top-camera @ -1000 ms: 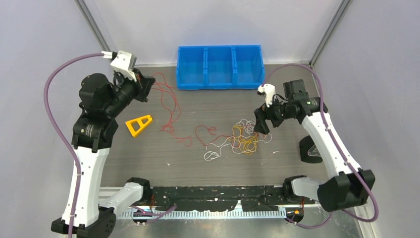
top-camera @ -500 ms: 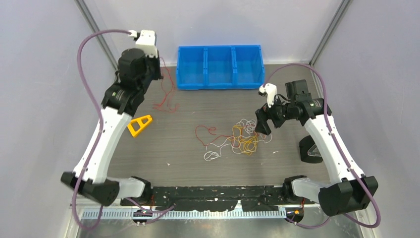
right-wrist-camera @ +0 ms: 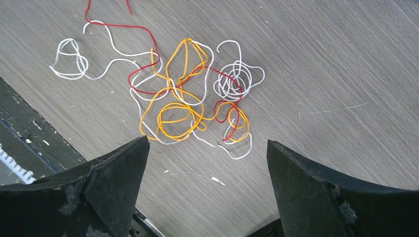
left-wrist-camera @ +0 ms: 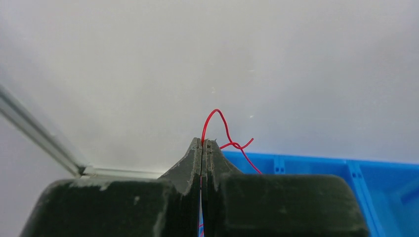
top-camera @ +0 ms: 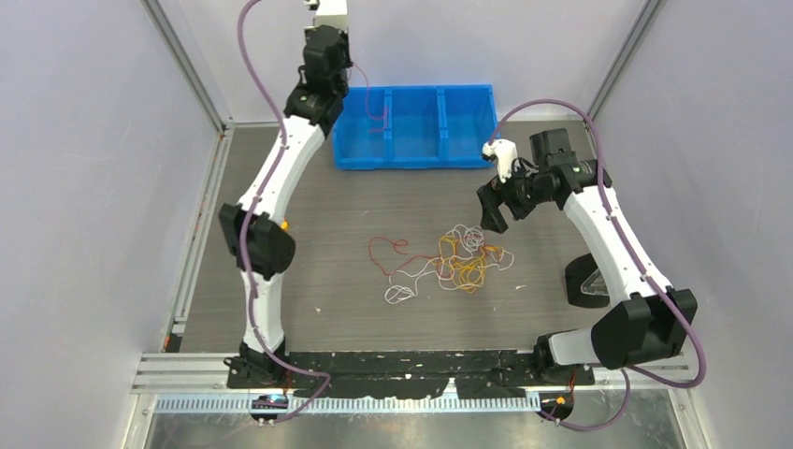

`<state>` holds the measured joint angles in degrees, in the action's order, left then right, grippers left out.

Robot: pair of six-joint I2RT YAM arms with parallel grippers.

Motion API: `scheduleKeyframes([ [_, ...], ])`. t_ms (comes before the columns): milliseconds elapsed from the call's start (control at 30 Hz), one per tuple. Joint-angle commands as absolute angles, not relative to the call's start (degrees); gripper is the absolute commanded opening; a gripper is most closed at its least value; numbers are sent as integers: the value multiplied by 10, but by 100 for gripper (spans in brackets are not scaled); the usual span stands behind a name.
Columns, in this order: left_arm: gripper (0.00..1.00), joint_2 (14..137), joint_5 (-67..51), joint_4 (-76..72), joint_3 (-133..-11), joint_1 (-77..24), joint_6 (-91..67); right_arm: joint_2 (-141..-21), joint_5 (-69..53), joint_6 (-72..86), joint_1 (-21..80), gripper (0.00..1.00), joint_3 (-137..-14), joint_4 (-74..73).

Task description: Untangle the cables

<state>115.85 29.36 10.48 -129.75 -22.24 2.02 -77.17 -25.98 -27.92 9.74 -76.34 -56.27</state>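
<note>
- Fingers of left gripper [left-wrist-camera: 203, 143] are pinched tight on a red cable [left-wrist-camera: 216, 110]; the left wrist view shows this grip.
- Top view shows that cable dangling over the bin [top-camera: 416, 161], at 12 o'clock.
- Right gripper [right-wrist-camera: 207, 143] gapes, empty.
- Right wrist view separates the tangle [right-wrist-camera: 188, 98] into red, orange and white strands, mid-table.

The left arm [top-camera: 281, 168] has swung up from the left side of the tabletop [top-camera: 327, 281] and now reaches high over the blue bin's [top-camera: 414, 161] left end. The left tool [left-wrist-camera: 203, 142], pinched on the red cable [left-wrist-camera: 216, 110], took it along: that strand has left the tabletop and dangles over the bin. The right tool [top-camera: 492, 210] has backed slightly off the tangle [top-camera: 458, 262].
</note>
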Motion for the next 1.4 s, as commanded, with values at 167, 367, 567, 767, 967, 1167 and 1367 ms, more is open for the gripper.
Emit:
scheduleKeyframes([
  [167, 0, 1325, 287, -113, -1414, -220, 32, -817, -220, -308, 94, 95, -810, -559],
  [367, 0, 1366, 254, -123, -1424, -202, 21, -848, -222, -307, 93, 95, -828, -561],
  [567, 0, 1356, 329, -154, -1396, -180, 76, -876, -227, -308, 92, 95, -860, -569],
  [767, 0, 1347, 354, -139, -1373, -141, 70, -897, -235, -304, 91, 95, -878, -571],
  [967, 0, 1336, 297, -136, -1341, -145, 53, -908, -238, -303, 91, 95, -882, -571],
  [1167, 0, 1336, 173, -91, -1338, -164, 4, -912, -243, -306, 91, 95, -882, -571],
  [1367, 0, 1348, 147, -44, -1344, -177, -36, -918, -247, -311, 92, 95, -885, -578],
])
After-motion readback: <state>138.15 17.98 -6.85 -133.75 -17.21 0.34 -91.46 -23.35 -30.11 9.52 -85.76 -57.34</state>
